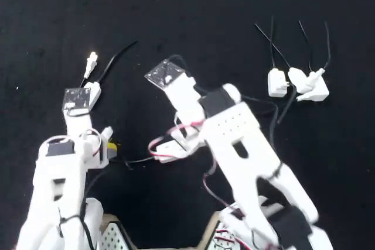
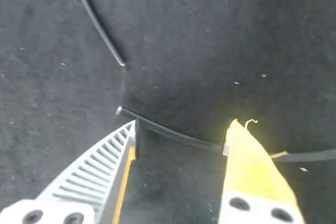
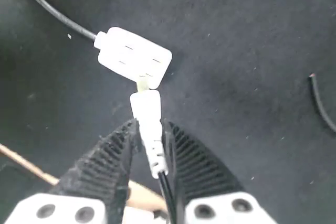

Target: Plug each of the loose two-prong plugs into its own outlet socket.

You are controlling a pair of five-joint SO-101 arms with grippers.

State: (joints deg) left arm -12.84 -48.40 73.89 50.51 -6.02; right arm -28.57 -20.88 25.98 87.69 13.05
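While pinching the white plug (image 3: 147, 108) in the right claw (image 3: 150, 125), with prongs touching the outlet socket (image 3: 134, 56), holding the left claw (image 2: 182, 127) spread astride a black cord (image 2: 173, 135).

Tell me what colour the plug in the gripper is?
White; the right wrist view shows the plug best.

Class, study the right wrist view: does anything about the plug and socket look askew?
Yes. The plug, shut in the right gripper, meets the socket off-square: the socket lies slanted, and bare prong shows between them, so it isn't seated.
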